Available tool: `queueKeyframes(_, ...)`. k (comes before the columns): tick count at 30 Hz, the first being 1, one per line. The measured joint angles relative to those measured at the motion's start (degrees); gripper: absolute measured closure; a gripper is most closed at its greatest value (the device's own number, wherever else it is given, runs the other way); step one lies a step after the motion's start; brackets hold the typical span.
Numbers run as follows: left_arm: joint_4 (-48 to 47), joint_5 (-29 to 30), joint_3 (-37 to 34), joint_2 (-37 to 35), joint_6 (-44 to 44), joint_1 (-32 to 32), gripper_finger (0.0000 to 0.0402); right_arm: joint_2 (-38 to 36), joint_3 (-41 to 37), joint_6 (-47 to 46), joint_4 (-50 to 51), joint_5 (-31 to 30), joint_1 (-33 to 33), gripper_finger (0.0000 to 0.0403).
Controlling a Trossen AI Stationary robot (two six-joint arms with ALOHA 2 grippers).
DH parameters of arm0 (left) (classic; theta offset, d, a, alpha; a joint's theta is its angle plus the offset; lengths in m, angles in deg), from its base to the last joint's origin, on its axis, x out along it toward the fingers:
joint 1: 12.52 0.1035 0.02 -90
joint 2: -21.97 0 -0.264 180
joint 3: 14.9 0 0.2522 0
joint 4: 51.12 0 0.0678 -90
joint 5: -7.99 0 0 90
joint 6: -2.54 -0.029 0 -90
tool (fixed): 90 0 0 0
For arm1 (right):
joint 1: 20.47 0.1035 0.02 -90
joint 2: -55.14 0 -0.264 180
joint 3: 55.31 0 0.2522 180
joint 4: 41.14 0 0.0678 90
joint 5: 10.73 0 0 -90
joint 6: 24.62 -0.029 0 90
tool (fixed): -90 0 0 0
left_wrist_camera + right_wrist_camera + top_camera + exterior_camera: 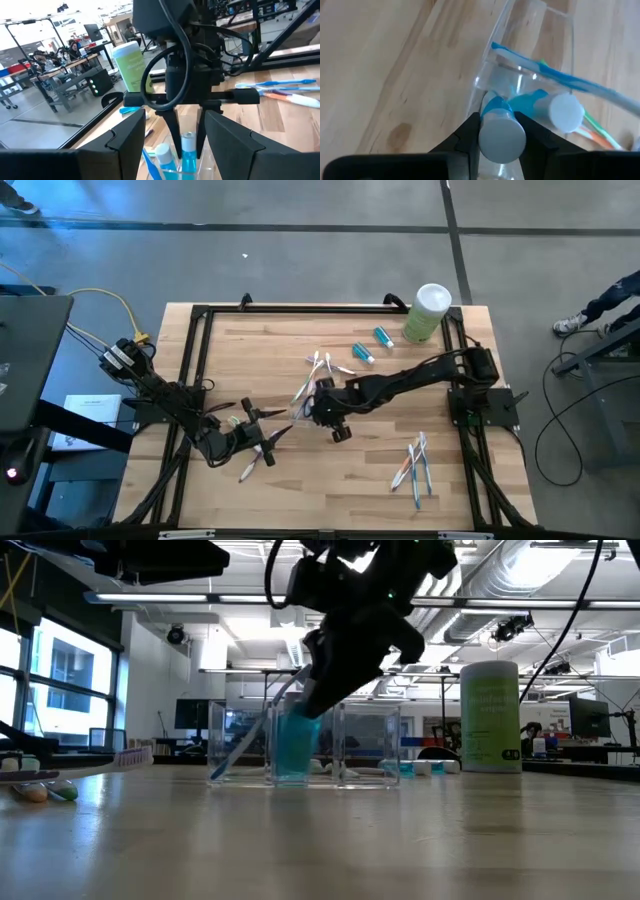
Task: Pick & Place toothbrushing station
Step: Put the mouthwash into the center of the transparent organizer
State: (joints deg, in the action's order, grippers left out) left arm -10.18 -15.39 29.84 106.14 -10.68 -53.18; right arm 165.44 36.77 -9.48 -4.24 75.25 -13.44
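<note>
Clear plastic cup [530,95]: see-through holder near the middle of the pale wooden table [330,480], already holding one small blue white-capped tube [555,111] and a slim blue-and-white toothbrush [560,80] leaning across its rim.
Right gripper [501,131]: directly over the cup's mouth, fingers clenched on a second small blue tube with a white cap [501,136].
Key relation: the gripped tube stands roughly upright, cap toward the wrist, blue body pointing down into the cup; the cup lies straight below the claw, so the coming move looks like a short drop along the tube's long axis, then release.
Left gripper [170,145]: just beside the cup on the left-arm side, fingers spread wide and empty, facing the cup and the right gripper.
Nearer arm: both close; only the right carries anything.
Left on the table: two more blue tubes [372,345] near the tall pale-green canister [428,313]; loose toothbrushes [415,465] toward the right front.
</note>
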Motion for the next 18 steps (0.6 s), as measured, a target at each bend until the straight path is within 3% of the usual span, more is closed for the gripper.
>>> queueKeyframes(7, -1.25, 0.01, -0.02, -0.01, 1.1, 0.0, 0.0201, -0.09, 0.29, -1.76, -0.65, -0.11, 0.0, 0.0298)
queueKeyframes(18, -1.26, 0.03, -0.02, -0.01, 1.24, 0.0, 0.0201, -0.09, 0.29, -4.16, -4.45, -0.61, 0.35, 0.0184)
